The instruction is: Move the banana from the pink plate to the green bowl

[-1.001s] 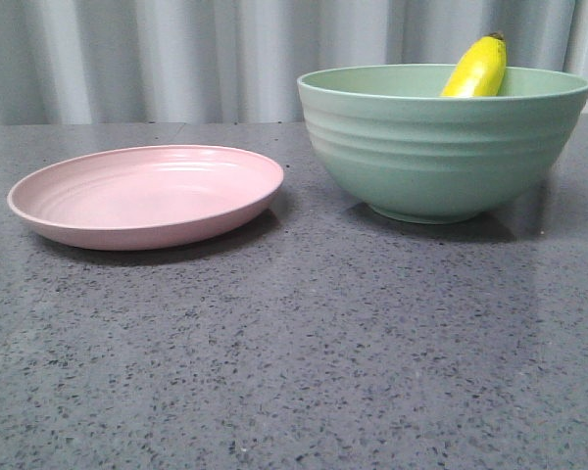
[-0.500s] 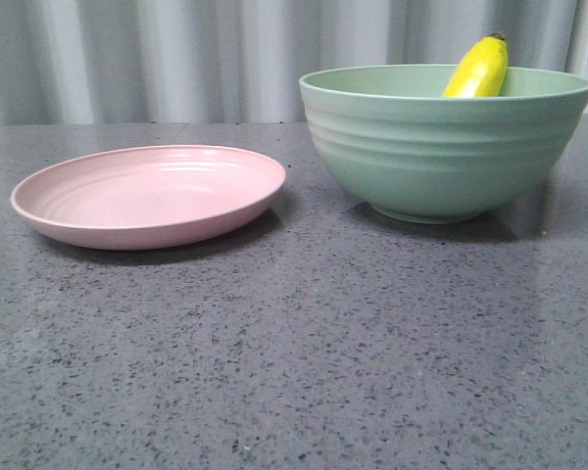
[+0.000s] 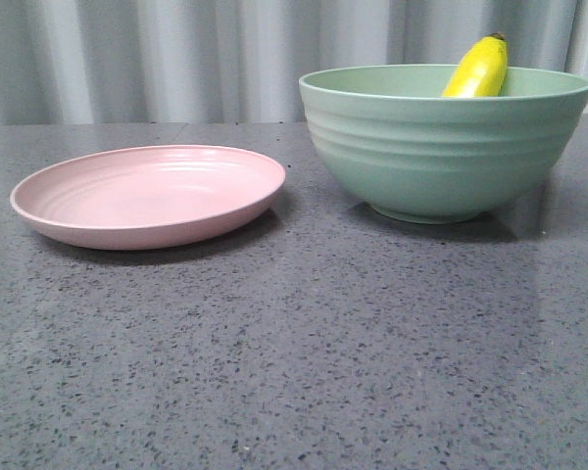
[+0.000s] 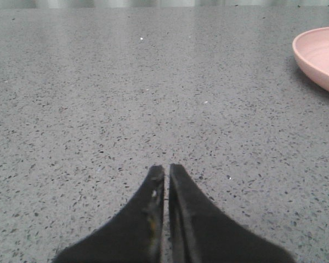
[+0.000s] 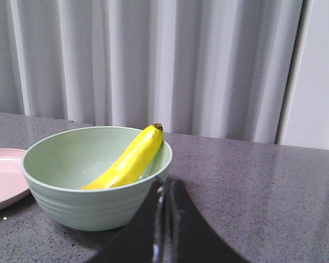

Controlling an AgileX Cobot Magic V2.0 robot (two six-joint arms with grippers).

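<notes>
The yellow banana lies inside the green bowl, leaning on its far rim with the dark tip sticking up. The pink plate sits bare to the left of the bowl. In the right wrist view the banana rests slanted in the bowl, and my right gripper is shut and empty just beside the bowl's rim. My left gripper is shut and empty over bare table, with the plate's edge off to one side. Neither gripper shows in the front view.
The grey speckled table spreads around both dishes. A pale pleated curtain hangs behind the table, with a white panel beside it in the right wrist view.
Nothing has moved apart from a slight shift of the whole front view; the banana stays in the bowl and the plate stays bare.
</notes>
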